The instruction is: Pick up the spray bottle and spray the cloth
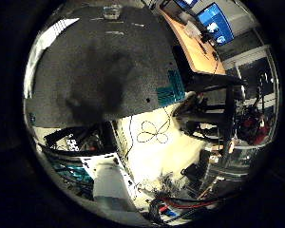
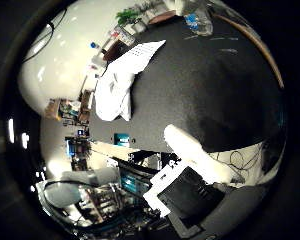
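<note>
Spray bottle (image 2: 197, 20), probably, standing 2 o'clock from cloth (image 2: 117, 85); hand (image 2: 190, 150) hovering spread, empty; approach pending, needing reach and grasp.

Legible text: none. Faint marks on the dark tabletop (image 1: 99, 52) and the lit screens (image 1: 213, 19) cannot be read.

Two palm cameras well above the dark table (image 1: 99, 52), little-finger view facing its bare surface, an edge and the floor (image 1: 161, 156) beyond, thumb view facing the white cloth (image 2: 117, 85), both sharing the table.
</note>
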`<state>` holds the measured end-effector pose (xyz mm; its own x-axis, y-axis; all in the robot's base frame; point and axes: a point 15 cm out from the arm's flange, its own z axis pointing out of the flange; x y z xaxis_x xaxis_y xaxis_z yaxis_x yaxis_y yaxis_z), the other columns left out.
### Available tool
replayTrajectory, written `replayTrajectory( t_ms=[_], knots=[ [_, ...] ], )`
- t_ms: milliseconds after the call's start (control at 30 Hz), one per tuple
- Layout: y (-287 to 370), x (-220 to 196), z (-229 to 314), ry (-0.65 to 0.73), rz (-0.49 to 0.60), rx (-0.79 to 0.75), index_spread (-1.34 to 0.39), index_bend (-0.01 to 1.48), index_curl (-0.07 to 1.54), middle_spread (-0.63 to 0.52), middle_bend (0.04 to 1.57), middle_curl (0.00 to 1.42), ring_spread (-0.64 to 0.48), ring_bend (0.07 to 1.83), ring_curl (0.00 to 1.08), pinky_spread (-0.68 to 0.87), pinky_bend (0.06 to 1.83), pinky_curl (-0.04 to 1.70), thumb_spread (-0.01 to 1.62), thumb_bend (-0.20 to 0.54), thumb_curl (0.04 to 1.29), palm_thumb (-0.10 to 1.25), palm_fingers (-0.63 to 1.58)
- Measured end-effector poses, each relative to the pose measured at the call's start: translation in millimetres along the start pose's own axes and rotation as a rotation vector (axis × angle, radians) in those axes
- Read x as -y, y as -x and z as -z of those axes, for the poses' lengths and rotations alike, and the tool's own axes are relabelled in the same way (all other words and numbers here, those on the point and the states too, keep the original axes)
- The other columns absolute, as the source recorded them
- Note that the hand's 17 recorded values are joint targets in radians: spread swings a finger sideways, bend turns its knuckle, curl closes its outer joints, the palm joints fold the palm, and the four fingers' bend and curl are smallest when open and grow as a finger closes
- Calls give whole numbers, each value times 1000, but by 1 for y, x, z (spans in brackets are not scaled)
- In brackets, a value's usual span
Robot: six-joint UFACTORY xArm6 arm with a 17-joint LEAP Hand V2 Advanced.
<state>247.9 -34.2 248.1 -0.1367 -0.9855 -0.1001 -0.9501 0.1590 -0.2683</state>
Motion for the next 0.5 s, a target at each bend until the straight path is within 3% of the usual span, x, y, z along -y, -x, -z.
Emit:
replayTrajectory(
  t_ms=[233, 500],
  knots=[
    [2, 6, 10, -26, 9, -2, -412, 177, 302, -27, 193, 305, 252, 297, 222, 616, 807, 133, 968, -30, 447, 622, 305],
    [13, 31, 56, -150, 45, 1, -413, 173, 300, -26, 193, 305, 252, 298, 222, 617, 831, 133, 977, -31, 438, 570, 305]
  ],
)
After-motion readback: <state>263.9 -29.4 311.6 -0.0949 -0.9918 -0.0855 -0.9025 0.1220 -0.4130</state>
